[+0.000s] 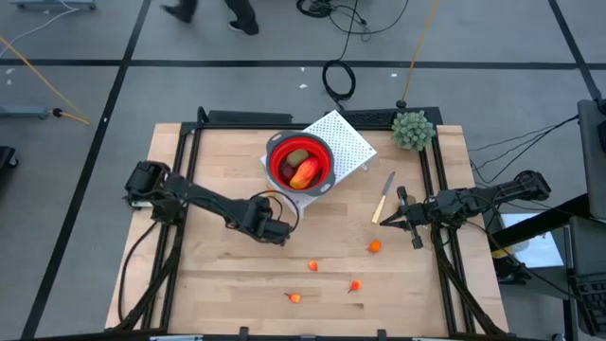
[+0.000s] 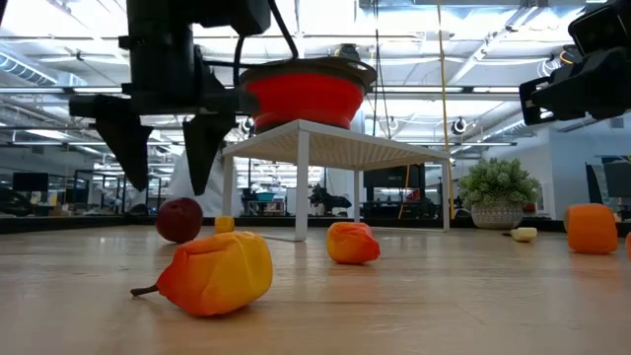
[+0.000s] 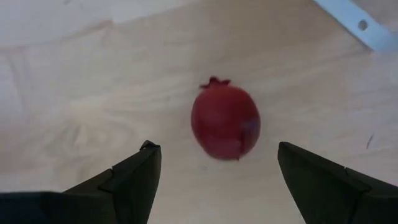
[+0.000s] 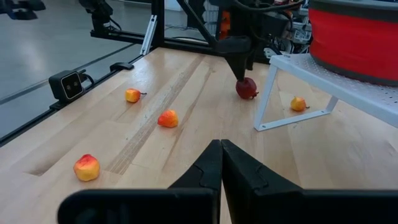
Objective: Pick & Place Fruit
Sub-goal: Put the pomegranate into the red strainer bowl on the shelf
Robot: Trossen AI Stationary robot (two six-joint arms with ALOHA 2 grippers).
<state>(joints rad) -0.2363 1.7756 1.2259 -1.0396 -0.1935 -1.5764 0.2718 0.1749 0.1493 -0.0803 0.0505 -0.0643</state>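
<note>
A dark red ball (image 3: 225,121) rests on the wooden table. My left gripper (image 3: 216,146) hangs open just above it (image 2: 168,182), one finger on each side, touching nothing; in the high view the left gripper (image 1: 277,230) hides the ball. In the right wrist view the ball (image 4: 246,88) sits beside the white stand's leg. The red bowl (image 1: 301,163) on the stand holds a brown oval and a red-and-yellow piece (image 1: 304,174). Several orange bits (image 1: 375,246) (image 1: 313,266) lie on the near half of the table. My right gripper (image 1: 388,223) waits shut (image 4: 221,149) near the knife.
The white perforated stand (image 1: 346,142) carries the bowl at the table's far middle. A pale-handled knife (image 1: 383,197) lies right of it, and a green plant (image 1: 414,130) stands at the far right corner. Bare wood stretches left of my left gripper.
</note>
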